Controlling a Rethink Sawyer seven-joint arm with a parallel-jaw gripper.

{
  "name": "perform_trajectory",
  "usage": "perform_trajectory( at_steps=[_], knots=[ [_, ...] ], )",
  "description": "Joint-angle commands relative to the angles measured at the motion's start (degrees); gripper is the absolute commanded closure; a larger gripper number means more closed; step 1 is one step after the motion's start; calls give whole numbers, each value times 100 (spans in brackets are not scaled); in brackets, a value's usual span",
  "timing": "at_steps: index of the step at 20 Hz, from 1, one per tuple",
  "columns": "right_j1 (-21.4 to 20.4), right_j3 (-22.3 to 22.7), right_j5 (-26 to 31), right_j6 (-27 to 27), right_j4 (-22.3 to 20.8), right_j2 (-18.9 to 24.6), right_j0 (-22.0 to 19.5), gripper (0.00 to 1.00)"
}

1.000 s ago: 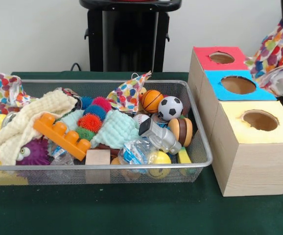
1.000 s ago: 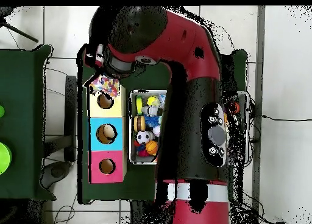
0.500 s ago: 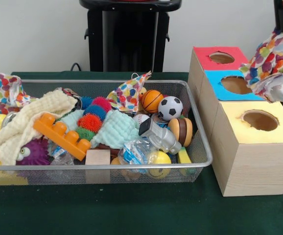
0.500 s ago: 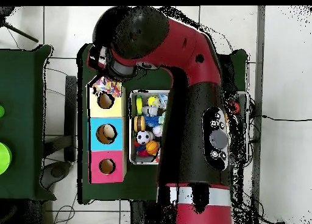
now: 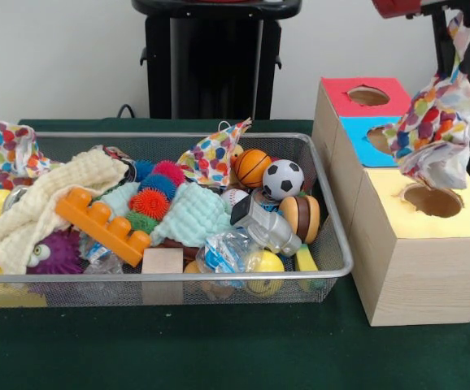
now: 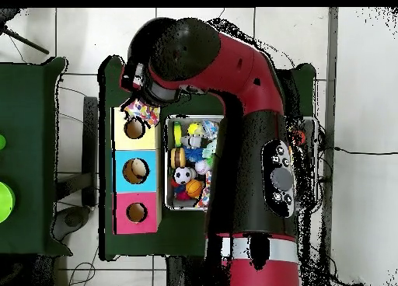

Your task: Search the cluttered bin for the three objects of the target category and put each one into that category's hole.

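Cloth is the category being sorted, judging by the spotted cloth [image 5: 436,130] that hangs just above the hole [image 5: 433,199] in the yellow box [image 5: 418,244]. The claw [image 5: 453,20] is clamped on the cloth's top corner at the upper edge of the front view; its fingers are in plain view there, with the cloth between them. This piece is not yet in the hole, and whether any went in already cannot be told from the box.

Taking the yellow box as landmark: beside it, across a narrow strip of green table [image 5: 219,349], stands the wire bin [image 5: 332,268]. In the bin's corner nearest the box lie a toy burger [image 5: 300,216], a grey toy [image 5: 263,223] and a crinkled plastic bottle [image 5: 225,250]. Further from the box come a mint washcloth [image 5: 190,213], an orange building block [image 5: 103,224], a cream cloth [image 5: 44,203] and a purple furry toy [image 5: 56,253]. Toward the bin's back wall sit a soccer ball [image 5: 283,179], a basketball [image 5: 252,167] and two more spotted cloths [image 5: 215,154], [image 5: 15,150], likely the ones left to move.

Behind the yellow box stand the blue box [image 5: 377,150] and, last, the red box [image 5: 357,97]; their holes show nothing inside.
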Motion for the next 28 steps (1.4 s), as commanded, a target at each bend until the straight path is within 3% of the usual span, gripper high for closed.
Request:
perform_trajectory(
  at_steps=[1, 7, 14, 18, 24, 28],
  knots=[
    [104, 1012, -643, 420, -140, 213, -51, 100],
    [145, 1223, -973, 398, -195, 212, -1, 100],
    [260, 1129, -1087, 578, -310, 157, 178, 100],
    [233, 1348, -1258, 519, -247, 195, 166, 100],
    [220, 1118, -897, 845, -242, 111, 333, 100],
    [102, 1290, -826, 721, -220, 121, 304, 100]
  ],
)
